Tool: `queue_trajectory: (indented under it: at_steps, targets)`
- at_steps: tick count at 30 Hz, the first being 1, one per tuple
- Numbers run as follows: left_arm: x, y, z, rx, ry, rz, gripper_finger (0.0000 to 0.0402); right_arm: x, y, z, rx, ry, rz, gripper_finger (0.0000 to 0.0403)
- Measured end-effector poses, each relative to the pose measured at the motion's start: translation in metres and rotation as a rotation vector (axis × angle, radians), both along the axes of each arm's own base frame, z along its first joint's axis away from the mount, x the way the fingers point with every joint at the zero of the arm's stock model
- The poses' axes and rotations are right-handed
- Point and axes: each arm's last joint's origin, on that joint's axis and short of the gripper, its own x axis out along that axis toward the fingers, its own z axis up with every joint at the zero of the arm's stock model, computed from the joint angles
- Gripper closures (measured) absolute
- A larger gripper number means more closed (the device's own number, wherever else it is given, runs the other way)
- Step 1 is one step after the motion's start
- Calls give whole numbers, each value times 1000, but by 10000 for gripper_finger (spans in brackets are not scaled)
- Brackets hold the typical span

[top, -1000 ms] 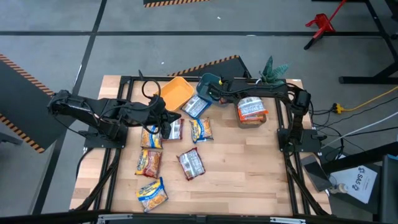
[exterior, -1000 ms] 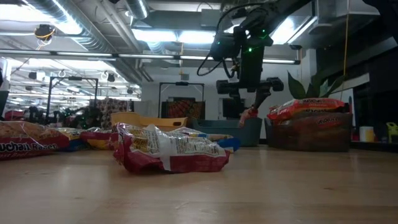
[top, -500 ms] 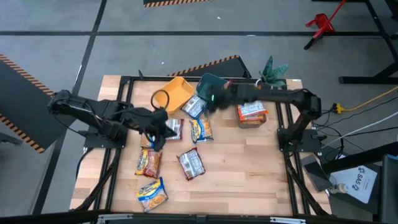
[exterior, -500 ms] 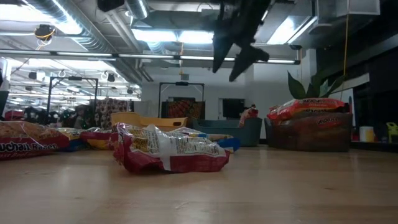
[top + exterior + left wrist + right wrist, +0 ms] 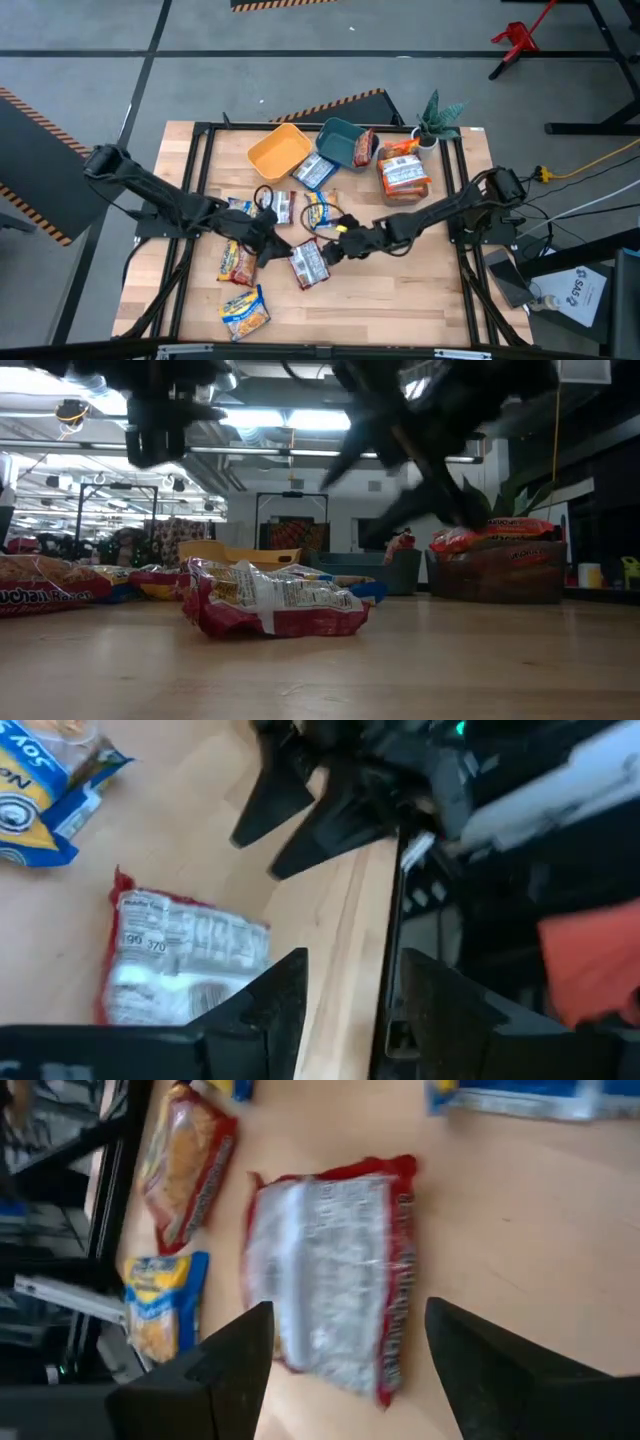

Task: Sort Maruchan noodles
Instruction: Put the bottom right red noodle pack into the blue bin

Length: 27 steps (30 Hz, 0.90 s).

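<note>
Several Maruchan noodle packets lie flat on the wooden table. A red one (image 5: 308, 263) lies mid-table, and shows too in the left wrist view (image 5: 180, 965) and the right wrist view (image 5: 330, 1270). My left gripper (image 5: 265, 243) hovers open just to its left. My right gripper (image 5: 338, 243) hovers open just to its right and far side, its fingers (image 5: 215, 1370) wide apart above the packet. Both stand well above the table in the low view. Another red packet (image 5: 365, 147) leans in the teal bin (image 5: 340, 135).
A yellow bin (image 5: 280, 150) stands at the far edge beside the teal one, and a bin piled with orange packets (image 5: 405, 175) at the far right. An orange packet (image 5: 238, 262) and a yellow-and-blue one (image 5: 245, 310) lie near left. A small plant (image 5: 440, 110) stands behind.
My right gripper has swung from over the teal bin toward the table's near edge, down to the middle beside the red packet. A red packet stays in the teal bin. My left gripper has moved toward the near edge, toward the same red packet.
</note>
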Motion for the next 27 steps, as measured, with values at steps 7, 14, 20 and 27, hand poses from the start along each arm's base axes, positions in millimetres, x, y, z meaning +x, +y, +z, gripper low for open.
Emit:
queue_trajectory:
  at_steps: [7, 14, 20, 27]
  targets:
    - [14, -11, -42, -24, 100, 22, 244, -15, -5, -27, 63, -49, -19, 157]
    - [20, -23, -76, -44, 222, 36, 244, -13, -4, -36, 22, -27, 16, 157]
    - [22, -26, -96, -70, 306, 73, 246, -11, -4, -44, 7, -11, 5, 157]
    - [28, -21, -115, -85, 363, 124, 248, -10, -3, -42, 13, -36, 8, 157]
